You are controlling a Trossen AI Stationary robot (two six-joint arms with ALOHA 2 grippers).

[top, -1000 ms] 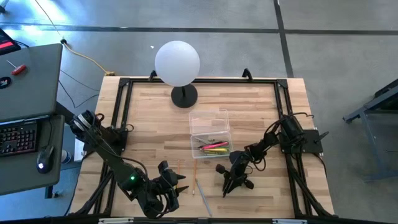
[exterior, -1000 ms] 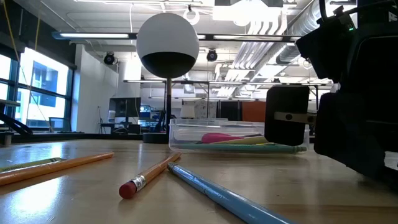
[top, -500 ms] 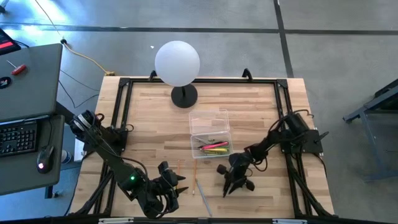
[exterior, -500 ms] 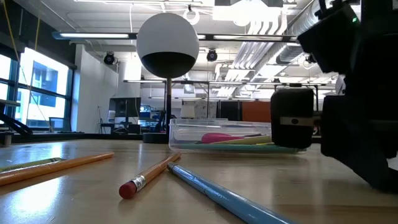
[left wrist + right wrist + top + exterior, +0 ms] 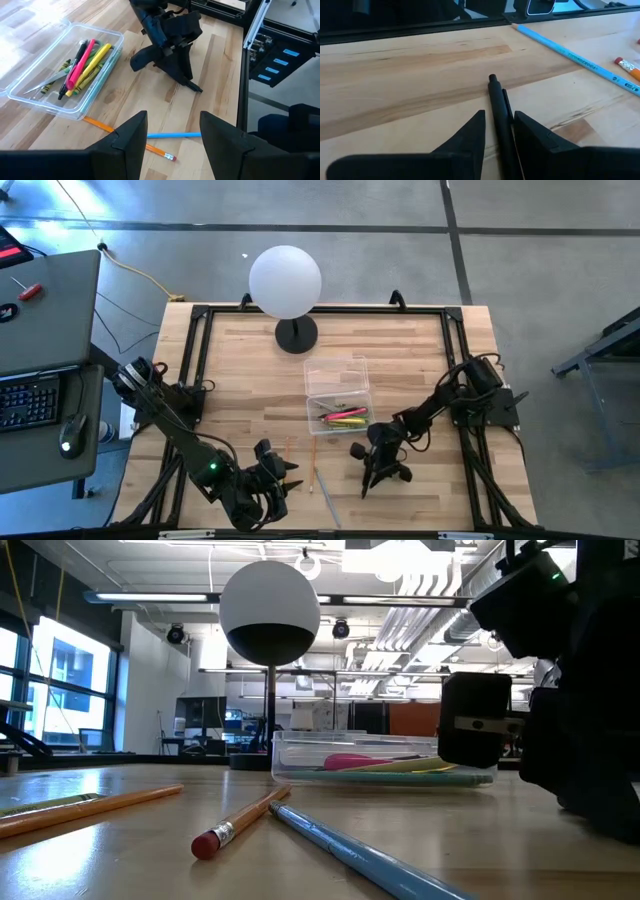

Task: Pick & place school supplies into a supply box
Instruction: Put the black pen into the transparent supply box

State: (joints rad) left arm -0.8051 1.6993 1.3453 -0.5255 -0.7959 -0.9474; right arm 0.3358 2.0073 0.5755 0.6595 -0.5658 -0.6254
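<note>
Wooden table (image 5: pixel 240 370) seen from above, occupying the centre of the high view and edged by a black frame. White globe lamp (image 5: pixel 286 281) on a dark round base, upper centre of the table. Clear supply box (image 5: pixel 339 408) just below the lamp, centre of the frame, its lid (image 5: pixel 336 376) hinged open and lying flat on the side towards the lamp. In the left wrist view the box (image 5: pixel 102 80) sits at the left of the frame and holds a pink pen (image 5: pixel 80 67), a yellow pen (image 5: pixel 92 64), a black pen (image 5: pixel 75 57) and green-marked items packed lengthwise; the smaller contents cannot be told apart. Left gripper (image 5: pixel 283 471) at the lower left of centre in the high view, above the table's near edge, its fingers (image 5: pixel 132 132) standing apart with nothing between them. Right gripper (image 5: pixel 368 482) at the lower centre-right, pointing down at the table below the box; in the right wrist view its fingers (image 5: pixel 472 132) stand narrowly apart on either side of a black pen (image 5: pixel 501 120) that lies on the wood, and whether they press on it cannot be told. Loose on the table between the two grippers: a blue pencil (image 5: pixel 174 134), an orange pencil (image 5: pixel 160 152) with a red eraser, and a second orange pencil (image 5: pixel 97 123) beside the left gripper's fingers in the high view.
</note>
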